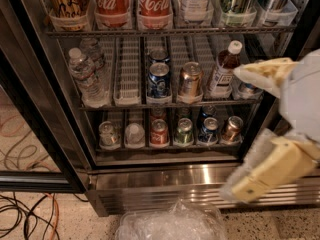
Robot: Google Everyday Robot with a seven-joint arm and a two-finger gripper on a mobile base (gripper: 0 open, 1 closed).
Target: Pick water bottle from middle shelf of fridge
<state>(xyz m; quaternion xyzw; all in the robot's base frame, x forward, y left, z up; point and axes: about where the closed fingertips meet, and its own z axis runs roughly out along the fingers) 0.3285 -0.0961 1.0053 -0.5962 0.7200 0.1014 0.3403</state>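
- Cream-coloured plastic fills the right edge of the view: that's my two-finger gripper (236, 133), hanging in front of the right side of the tall glass-door drinks fridge (165, 180).
- My fingers are spread wide apart, and there's nothing between them.
- The upper finger (262, 73) points left at the height of the middle wire shelf (131, 105). Its tip sits just beside the white-capped bottle of brown liquid (223, 70).
- The lower finger (267, 170) is down in front of the fridge's shiny steel base, angled towards the floor.
- Now the target. The small clear ribbed water bottle with a white cap (84, 79) stands upright in the far-left lane of that middle shelf, close to the front rail.
- A second clear bottle (95, 53) stands right behind it in the same lane.
- So the water bottle is well apart from my gripper, across the shelf's whole width, to the left of my upper finger and at about its height.
- Between us along the shelf, left to right, I see a white ribbed lane tray (127, 74), a blue can (159, 80) and a copper-coloured can (190, 80), then that brown bottle.
- Red Coca-Cola cans (113, 4) stand on the rack above, and a row of cans (184, 131) sits on the rack below.
- On the floor in front there's a crumpled clear plastic sheet (170, 224), with loose cables (25, 214) off to the left.
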